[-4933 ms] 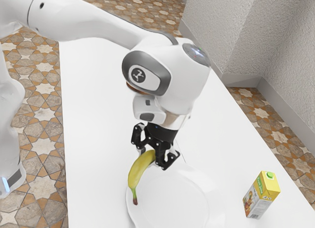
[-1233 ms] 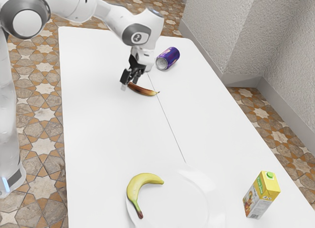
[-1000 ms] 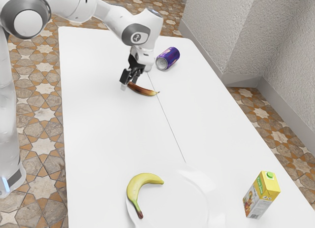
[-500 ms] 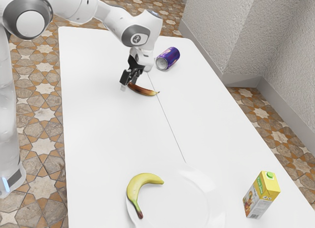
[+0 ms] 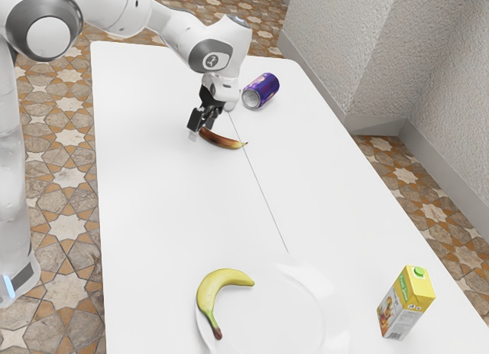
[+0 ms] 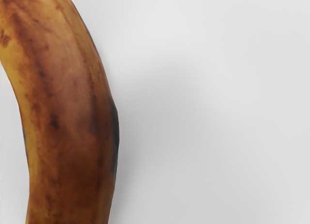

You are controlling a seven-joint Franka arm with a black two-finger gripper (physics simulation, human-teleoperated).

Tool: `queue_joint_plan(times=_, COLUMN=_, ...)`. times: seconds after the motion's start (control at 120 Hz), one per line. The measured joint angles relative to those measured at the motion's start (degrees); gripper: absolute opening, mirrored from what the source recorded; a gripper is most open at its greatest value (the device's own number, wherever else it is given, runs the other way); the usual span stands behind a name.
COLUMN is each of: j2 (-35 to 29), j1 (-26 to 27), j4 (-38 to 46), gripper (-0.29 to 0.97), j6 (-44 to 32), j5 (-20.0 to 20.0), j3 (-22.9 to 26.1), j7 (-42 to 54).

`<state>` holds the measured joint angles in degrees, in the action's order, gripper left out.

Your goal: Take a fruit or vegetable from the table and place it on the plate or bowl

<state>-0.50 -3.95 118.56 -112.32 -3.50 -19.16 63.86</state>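
Room: star-patterned floor tiles (image 5: 61,178), a rough plaster wall, and a long white table (image 5: 328,178).
Landmark: the white plate (image 5: 299,323) at the near end of the table. I'm placing everything else off that.
Yellow banana (image 5: 210,290): lies across the plate's rim on the exterior view's left, part on the plate and part over the table. Counts as a fruit delivered imo, just off-centre.
Brown banana (image 5: 225,142): overripe and spotty, flat on the table, well apart from the plate toward the far end. Pretty sure this is the one in play.
Gripper (image 5: 200,127): down at the brown banana's end on the exterior view's left, far from the plate.
Claw state: honestly can't tell whether it's pinching the banana or just spread around it.
Wrist view: brown banana (image 6: 68,117) skin sits right under the hand, so the hand is low and close, which fits a grab from above.
Soda can (image 5: 260,89): purple, on its side, farther from the plate than the brown banana. Not produce, so it makes sense it's left alone.
Juice carton (image 5: 406,302): upright, near the plate on the exterior view's right, out of the carry path.
Next, my guess: lift, haul it the long way to the plate, and aim for the bare part so it doesn't stack on the yellow one.
Risk: a grip at one end could let the banana swing or slip.
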Motion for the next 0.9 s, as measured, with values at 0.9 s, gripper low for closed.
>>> queue_joint_plan(times=0.9, j2=0.34, j1=-3.82, j4=-0.39, gripper=0.68, j6=-0.77, j5=0.06, j3=3.00, j7=0.26)
